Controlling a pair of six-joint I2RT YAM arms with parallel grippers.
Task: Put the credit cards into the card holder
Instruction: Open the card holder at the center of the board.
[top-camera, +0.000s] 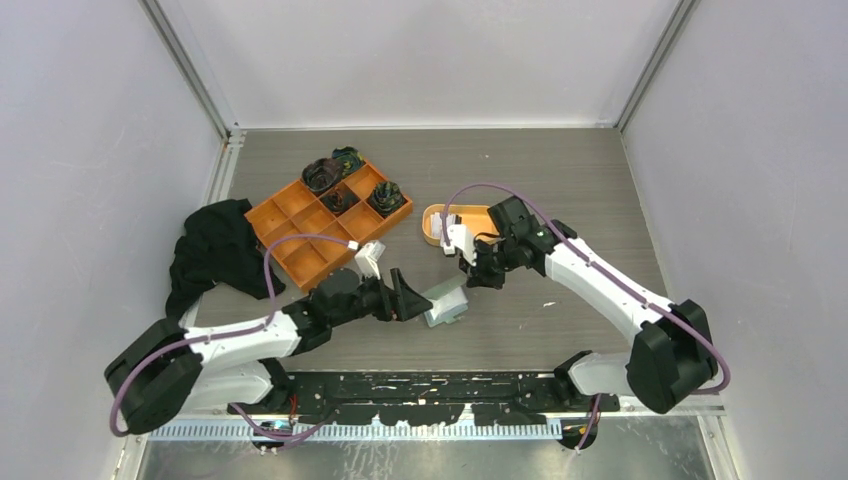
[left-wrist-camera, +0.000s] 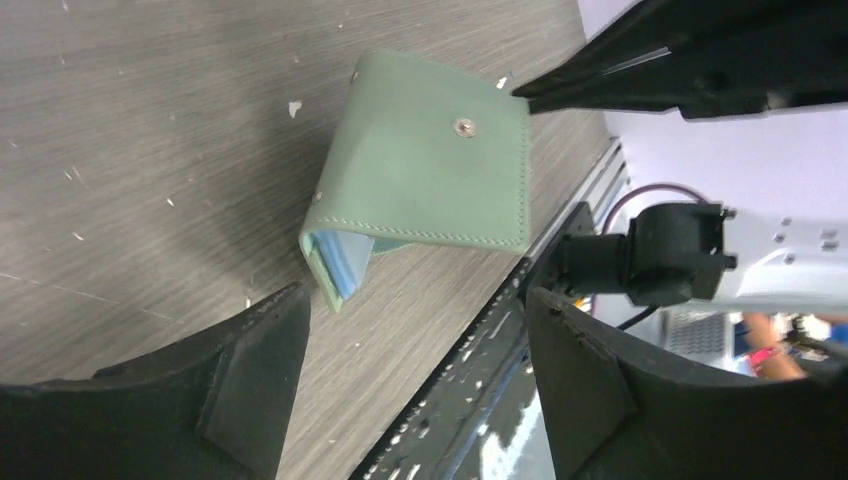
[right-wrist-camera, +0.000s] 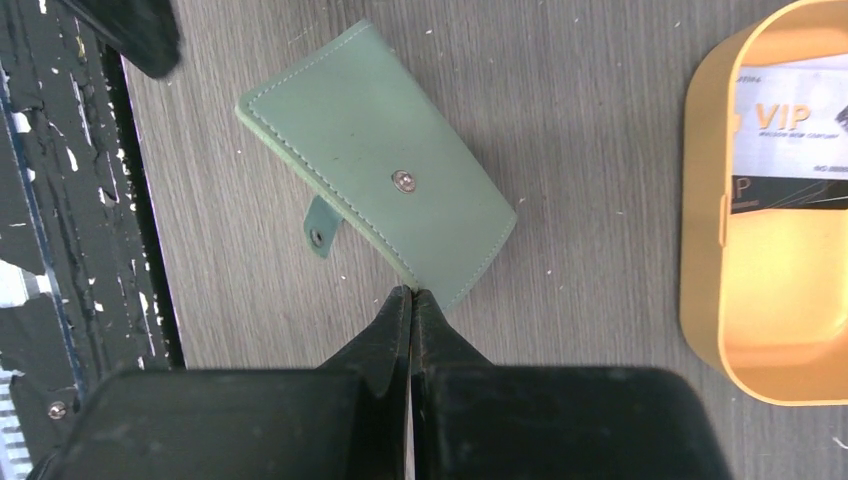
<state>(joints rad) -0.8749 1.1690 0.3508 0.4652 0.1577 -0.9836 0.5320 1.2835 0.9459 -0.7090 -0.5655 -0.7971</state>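
The card holder (top-camera: 446, 303) is a sage-green wallet held partly open off the table by my right gripper, snap stud up, between my two grippers. In the left wrist view the card holder (left-wrist-camera: 425, 175) is just ahead of my left gripper (left-wrist-camera: 415, 375), whose jaws stand wide open with only bare table between them. My right gripper (right-wrist-camera: 412, 296) is shut, its tips touching the near edge of the card holder (right-wrist-camera: 375, 185). The credit cards (right-wrist-camera: 790, 140), white with a dark band and "VIP" lettering, lie in an orange oval dish (right-wrist-camera: 705, 300). From above, my left gripper (top-camera: 415, 298) and right gripper (top-camera: 480, 278) flank the wallet.
An orange compartment tray (top-camera: 300, 225) holding several dark bundles sits at the back left, beside a black cloth (top-camera: 215, 250). The oval dish (top-camera: 432, 225) is behind the right gripper. The arms' black base rail (top-camera: 420, 385) runs along the near edge.
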